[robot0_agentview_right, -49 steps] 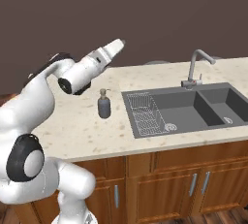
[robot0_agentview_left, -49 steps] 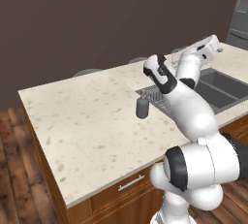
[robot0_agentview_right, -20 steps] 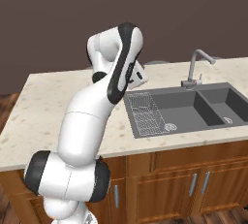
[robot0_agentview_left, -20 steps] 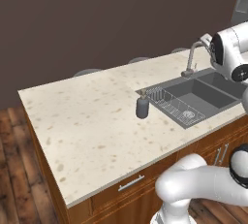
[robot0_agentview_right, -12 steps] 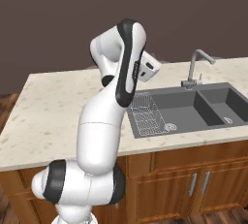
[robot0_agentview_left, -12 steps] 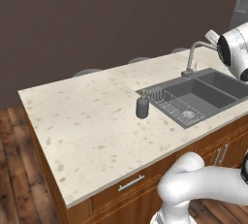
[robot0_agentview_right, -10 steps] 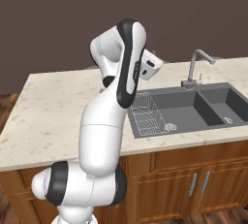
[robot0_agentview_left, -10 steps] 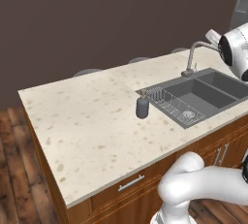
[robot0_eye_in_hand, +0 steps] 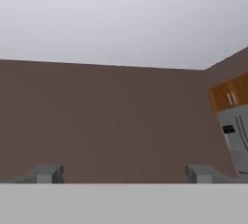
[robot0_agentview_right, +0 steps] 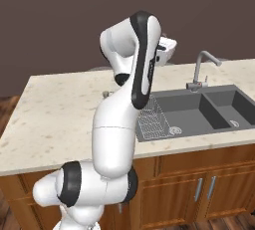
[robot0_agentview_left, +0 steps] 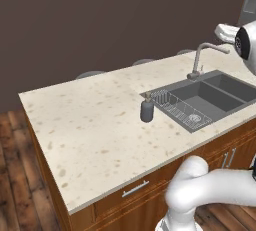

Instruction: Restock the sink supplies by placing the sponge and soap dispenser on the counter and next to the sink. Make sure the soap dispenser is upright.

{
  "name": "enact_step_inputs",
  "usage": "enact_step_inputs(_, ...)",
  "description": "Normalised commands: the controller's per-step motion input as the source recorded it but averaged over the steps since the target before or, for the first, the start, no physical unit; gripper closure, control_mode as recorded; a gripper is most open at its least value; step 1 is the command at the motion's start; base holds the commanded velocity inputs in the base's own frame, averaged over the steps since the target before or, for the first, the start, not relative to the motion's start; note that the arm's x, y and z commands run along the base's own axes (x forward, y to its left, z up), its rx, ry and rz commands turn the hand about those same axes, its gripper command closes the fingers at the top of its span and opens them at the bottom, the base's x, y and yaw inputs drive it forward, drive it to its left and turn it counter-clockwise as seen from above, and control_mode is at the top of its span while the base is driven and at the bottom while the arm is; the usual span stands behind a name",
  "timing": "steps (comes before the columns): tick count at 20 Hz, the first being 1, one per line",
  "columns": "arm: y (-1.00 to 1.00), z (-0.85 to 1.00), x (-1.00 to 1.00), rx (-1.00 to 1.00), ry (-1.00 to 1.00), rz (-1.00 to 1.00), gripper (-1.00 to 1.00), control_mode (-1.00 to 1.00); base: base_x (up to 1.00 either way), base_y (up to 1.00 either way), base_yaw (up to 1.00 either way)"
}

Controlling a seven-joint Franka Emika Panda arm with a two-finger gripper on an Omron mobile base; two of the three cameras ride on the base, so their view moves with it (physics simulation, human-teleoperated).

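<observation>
we see the soap dispenser [robot0_agentview_left: 147, 110], a rounded dark grey-blue bottle with a thin pump on top, standing upright on the counter [robot0_agentview_left: 95, 125] just beside the left end of the sink [robot0_agentview_left: 210, 95]. in the right base view the arm hides the bottle. our gripper [robot0_eye_in_hand: 123, 173] is raised toward the brown wall, fingers [robot0_eye_in_hand: 46, 174] spread wide with nothing between them.
</observation>
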Motion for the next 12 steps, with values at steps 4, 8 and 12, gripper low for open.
enact_step_inputs(4, 0.00, -0.04, 0.00, -0.83, -0.07, 0.00, -1.00, -1.00, 0.00, 0.00, 0.00)
enact_step_inputs(8, 0.03, -0.27, -0.08, -0.87, -0.07, 0.00, -1.00, -1.00, 0.00, 0.00, 0.00)
enact_step_inputs(12, 0.04, -0.19, -0.21, -0.93, -0.10, 0.00, -1.00, -1.00, 0.00, 0.00, 0.00)
